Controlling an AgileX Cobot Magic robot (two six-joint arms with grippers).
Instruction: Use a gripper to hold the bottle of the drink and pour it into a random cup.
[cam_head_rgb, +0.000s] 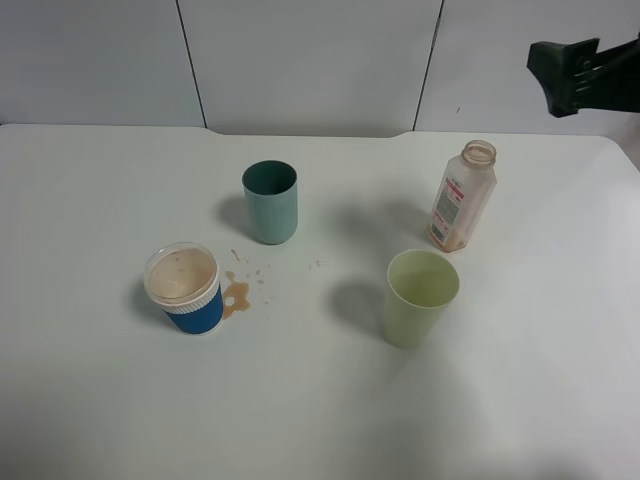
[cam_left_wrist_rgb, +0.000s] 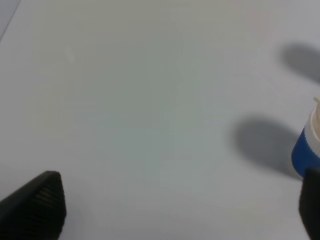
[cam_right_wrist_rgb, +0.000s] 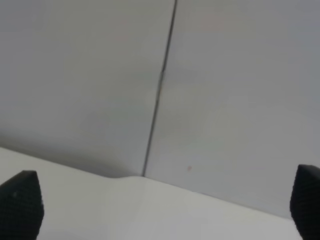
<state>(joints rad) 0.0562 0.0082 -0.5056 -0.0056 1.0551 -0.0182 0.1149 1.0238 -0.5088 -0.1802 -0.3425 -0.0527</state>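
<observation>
Bottle (cam_head_rgb: 464, 196) stood upright and uncapped on the white table (cam_head_rgb: 100, 400), toward the far right, with only a thin layer of brown drink (cam_head_rgb: 447, 240) at the bottom. Just in front, a pale yellow-green tumbler (cam_head_rgb: 420, 297). Further left, teal cup (cam_head_rgb: 270, 201); nearer, a blue ribbed cup (cam_head_rgb: 184, 288) with brown spill (cam_head_rgb: 237, 294) beside it. Right gripper (cam_right_wrist_rgb: 160, 205) raised above the table's far right corner, fingertips spread wide, gripping nothing. Left gripper (cam_left_wrist_rgb: 180, 205) likewise spread apart, empty, near the blue cup.
</observation>
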